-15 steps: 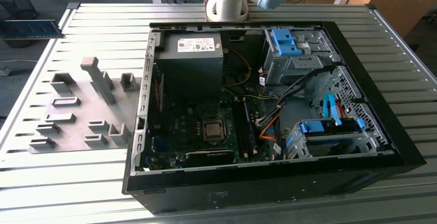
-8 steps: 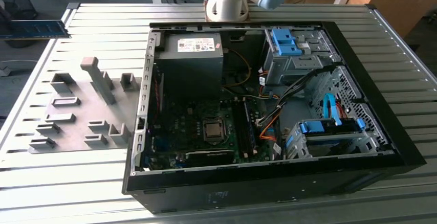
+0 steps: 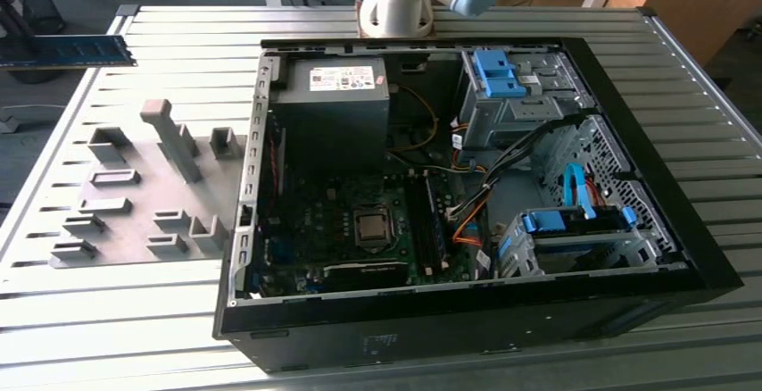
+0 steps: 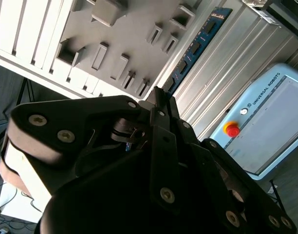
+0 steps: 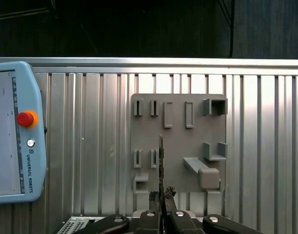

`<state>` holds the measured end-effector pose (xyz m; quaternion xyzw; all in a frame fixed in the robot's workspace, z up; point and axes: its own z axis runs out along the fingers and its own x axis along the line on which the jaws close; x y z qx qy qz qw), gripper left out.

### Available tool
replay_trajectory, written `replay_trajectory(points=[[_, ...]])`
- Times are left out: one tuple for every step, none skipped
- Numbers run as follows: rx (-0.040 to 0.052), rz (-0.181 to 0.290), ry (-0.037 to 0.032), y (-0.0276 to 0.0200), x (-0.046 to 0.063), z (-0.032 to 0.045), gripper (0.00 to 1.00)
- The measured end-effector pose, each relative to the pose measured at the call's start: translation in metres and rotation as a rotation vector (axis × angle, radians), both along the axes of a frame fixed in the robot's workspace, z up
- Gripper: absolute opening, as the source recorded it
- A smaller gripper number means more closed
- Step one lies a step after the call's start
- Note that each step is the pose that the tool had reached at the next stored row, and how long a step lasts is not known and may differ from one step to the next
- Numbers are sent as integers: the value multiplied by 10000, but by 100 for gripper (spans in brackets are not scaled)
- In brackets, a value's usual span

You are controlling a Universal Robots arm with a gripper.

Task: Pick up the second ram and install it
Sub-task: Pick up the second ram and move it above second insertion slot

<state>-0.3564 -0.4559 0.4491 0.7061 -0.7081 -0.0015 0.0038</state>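
The second ram (image 3: pixel 66 52), a thin blue-green stick with black chips, hangs in the air at the exterior view's far left, above and behind the grey holder plate (image 3: pixel 131 199). In the first wrist view it appears edge-on as the ram (image 5: pixel 161 161), rising from my gripper (image 5: pixel 161 196), which is shut on its middle over the holder plate (image 5: pixel 178 122). From the gripper (image 4: pixel 158 96) in the second wrist view, the ram (image 4: pixel 197 48) reaches out over the ribbed table. The open computer case (image 3: pixel 476 52) lies to the exterior view's right, its memory slots (image 3: pixel 424 223) beside the processor socket.
A pale blue teach pendant (image 5: pixel 12 131) with a red stop button lies on the ribbed metal table (image 3: pixel 178 320); it also appears as the pendant (image 4: pixel 266 112). The arm's base (image 3: pixel 393 3) stands behind the case. Cables, drive cages and a power supply (image 3: pixel 331 96) crowd the case.
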Motion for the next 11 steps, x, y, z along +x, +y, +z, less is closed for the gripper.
replay_trajectory(points=[[0, 0, 0, 0, 14, 0, 14], [0, 0, 0, 0, 27, 0, 14], [0, 0, 0, 0, 41, 0, 14], [1, 0, -1, 0, 56, -1, 14], [0, 0, 0, 0, 71, 0, 14], [0, 0, 0, 0, 85, 0, 14], [1, 0, 0, 0, 100, 0, 14], [0, 0, 0, 0, 115, 0, 14], [1, 0, -1, 0, 130, 0, 14], [0, 0, 0, 0, 146, 0, 14], [0, 0, 0, 0, 162, 0, 14]])
